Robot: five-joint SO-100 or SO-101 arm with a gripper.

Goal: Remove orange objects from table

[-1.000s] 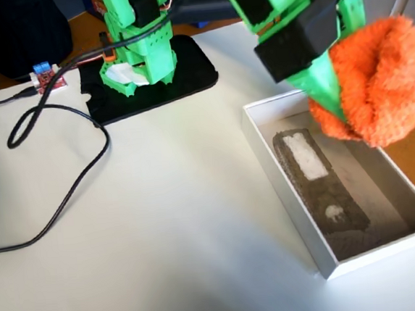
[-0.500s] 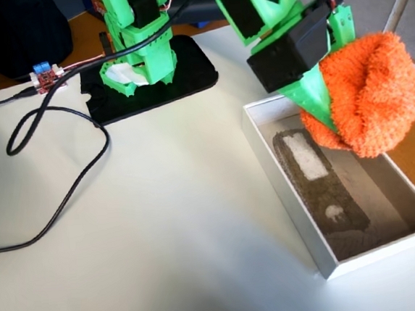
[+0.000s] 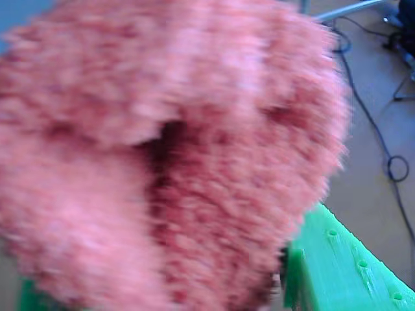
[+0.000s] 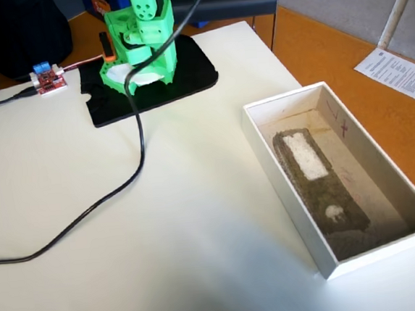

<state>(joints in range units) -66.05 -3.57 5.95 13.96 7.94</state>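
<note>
Wrist view: orange cloth lump point(image 3: 175, 155) fills nearly the whole frame, pressed right up against the lens, blurred. Fuzzy pile, one deep fold running down the middle. Green gripper point(image 3: 285, 272) parts show at bottom edge only: a flat finger w/ small holes at lower right point(image 3: 353, 265), a sliver at lower left. Lump sits between those green parts and spills over them, so the gripper is closed on the lump; fingertips themselves hidden by the fabric. Behind the lump, upper right: tan floor point(image 3: 369, 181) w/ a dark cable point(image 3: 382, 139) looping across it, so the lump hangs over floor, not over the table.

Fixed view, near to far: pale table point(image 4: 166, 261) is bare in front, no orange cloth on it. Black cable point(image 4: 109, 197) curves across the left half. White cardboard box point(image 4: 281, 171) lies at right, open-topped; inside, a dark oblong pad w/ a white strip point(image 4: 306, 158). Farther back: black base plate point(image 4: 151, 95) carrying the green arm base point(image 4: 140, 48); upper arm runs out of frame at top, gripper & lump not visible here. Small red circuit board point(image 4: 48, 80) sits left of the plate. Orange-brown floor beyond table edge, w/ a paper sheet point(image 4: 396, 72) at far right.
</note>
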